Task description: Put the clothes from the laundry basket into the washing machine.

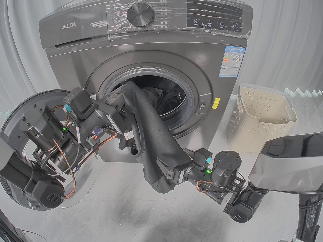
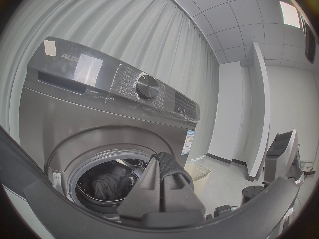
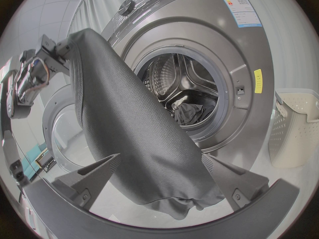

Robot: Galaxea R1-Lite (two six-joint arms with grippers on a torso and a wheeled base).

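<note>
A long dark garment (image 1: 151, 131) hangs from my left gripper in front of the washing machine's (image 1: 144, 51) open drum down toward the floor. My left gripper (image 1: 122, 99) is shut on the garment's upper end (image 2: 169, 161). My right gripper (image 1: 166, 173) is low in front of the machine. Its fingers (image 3: 96, 173) stand wide apart, and the lower part of the garment (image 3: 133, 123) lies between them. More dark clothes (image 3: 191, 112) lie inside the drum. The cream laundry basket (image 1: 262, 118) stands on the floor to the right of the machine, and I see nothing in it.
The machine's round door (image 1: 13, 118) is swung open to the left, behind my left arm. Grey floor lies bare in front of the machine. A curtain hangs behind the machine and the basket.
</note>
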